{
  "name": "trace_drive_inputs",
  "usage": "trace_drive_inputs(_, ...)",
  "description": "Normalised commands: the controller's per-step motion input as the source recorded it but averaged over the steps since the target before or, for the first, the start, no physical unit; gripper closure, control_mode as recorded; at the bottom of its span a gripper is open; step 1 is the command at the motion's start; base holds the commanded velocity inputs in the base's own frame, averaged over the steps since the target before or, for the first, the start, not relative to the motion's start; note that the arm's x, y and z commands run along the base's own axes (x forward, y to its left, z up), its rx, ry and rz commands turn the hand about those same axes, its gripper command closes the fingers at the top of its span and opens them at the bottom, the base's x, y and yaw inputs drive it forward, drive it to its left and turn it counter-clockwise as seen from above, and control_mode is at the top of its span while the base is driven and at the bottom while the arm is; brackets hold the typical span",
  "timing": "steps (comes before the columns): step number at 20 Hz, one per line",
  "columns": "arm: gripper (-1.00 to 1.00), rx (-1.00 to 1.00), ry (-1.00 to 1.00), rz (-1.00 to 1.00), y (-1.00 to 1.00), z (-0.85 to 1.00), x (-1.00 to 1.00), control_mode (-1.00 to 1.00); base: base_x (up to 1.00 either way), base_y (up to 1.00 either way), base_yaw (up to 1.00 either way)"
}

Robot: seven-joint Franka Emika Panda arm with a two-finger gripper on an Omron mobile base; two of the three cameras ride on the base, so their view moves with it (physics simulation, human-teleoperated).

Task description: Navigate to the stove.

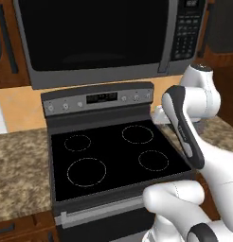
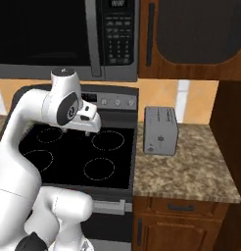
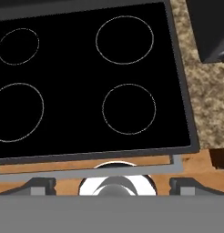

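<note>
Since the stove [image 1: 113, 158] sits square in front of the base — its black glass top and four burner rings close under the arm, the microwave [image 1: 99, 38] above it — the drive looks as good as finished, with at most a small settling left. Its hand [image 3: 112, 186] hangs over the stove's front edge, fingertips spread wide, gripping nothing. A toaster [image 2: 160, 131] stands on the counter [image 2: 186, 171] just right of it.
</note>
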Motion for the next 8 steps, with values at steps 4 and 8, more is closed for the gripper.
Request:
trace_drive_inputs(4, -1.00, 0.00, 0.00, 0.00, 0.00, 0.00, 0.00, 1.00, 0.00, 0.64, 0.15)
trace_drive_inputs(8, -1.00, 0.00, 0.00, 0.00, 0.00, 0.00, 0.00, 1.00, 0.02, 0.61, 0.13)
